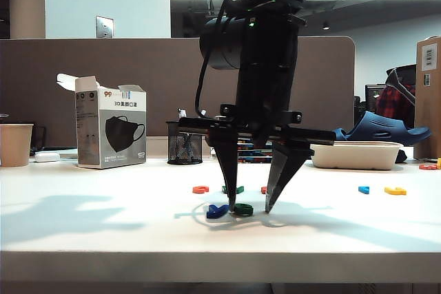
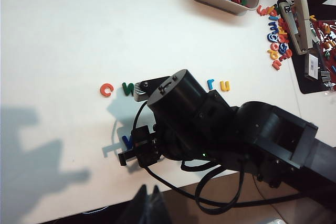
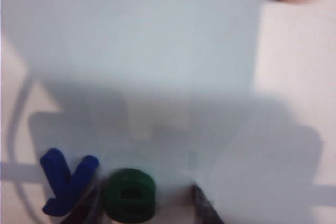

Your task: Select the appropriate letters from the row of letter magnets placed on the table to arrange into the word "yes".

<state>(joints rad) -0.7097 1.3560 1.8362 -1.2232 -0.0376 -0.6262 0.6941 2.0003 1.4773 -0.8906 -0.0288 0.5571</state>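
My right gripper points down at the table and stands open. The green "e" lies flat on the table between its fingers, touching one of them. The dark blue "y" lies right beside the "e", just outside one finger. The red "s" rests in the row behind, half hidden by a finger. My left gripper hangs shut and empty over the table's front edge, well back from the letters.
The row also holds an orange-red letter, a dark green "w", a light blue letter and a yellow one. A tray of letters, a mask box, a cup and a mesh pot stand behind.
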